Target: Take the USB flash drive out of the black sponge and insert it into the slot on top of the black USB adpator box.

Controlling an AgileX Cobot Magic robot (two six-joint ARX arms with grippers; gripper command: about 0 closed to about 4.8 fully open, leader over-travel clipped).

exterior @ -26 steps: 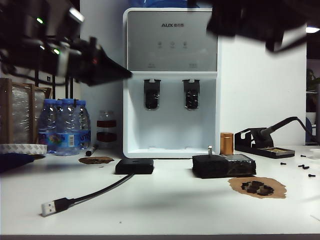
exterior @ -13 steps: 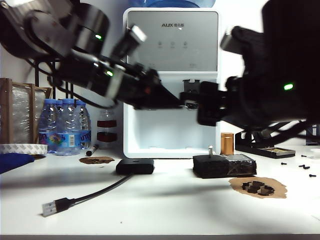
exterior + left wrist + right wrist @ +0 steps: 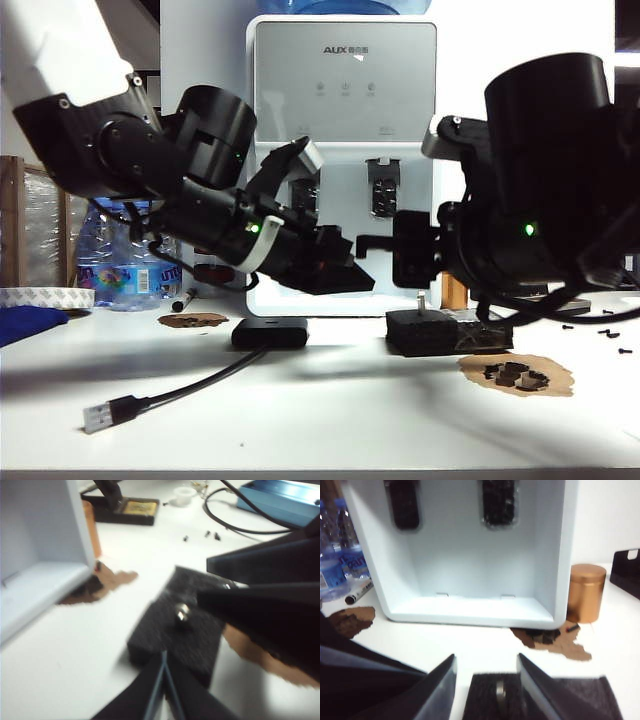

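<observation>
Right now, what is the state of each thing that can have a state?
USB flash drive: upright, stuck in the black sponge.
Black USB adpator box: flat on the table, nothing plugged in on top.
Right gripper: open, fingers above the drive.
Left gripper: shut, holding nothing, above the gap between the box and the sponge.

A plain white table (image 3: 330, 420) is seen running across the whole exterior view, with a white AUX water dispenser (image 3: 345, 120) parked at the back against a white wall (image 3: 520, 40). Off to the left, a shrink-wrapped pack of water bottles (image 3: 110, 270) and what looks like a wooden frame covered in clear film (image 3: 25, 225) are set at the table's edge, though that corner is dim and half blocked. On the right, a copper-coloured tin (image 3: 586, 593) and a soldering iron stand (image 3: 122, 507) are parked, with brown paper scraps (image 3: 515, 375) and small black screws (image 3: 610, 335) scattered about.
</observation>
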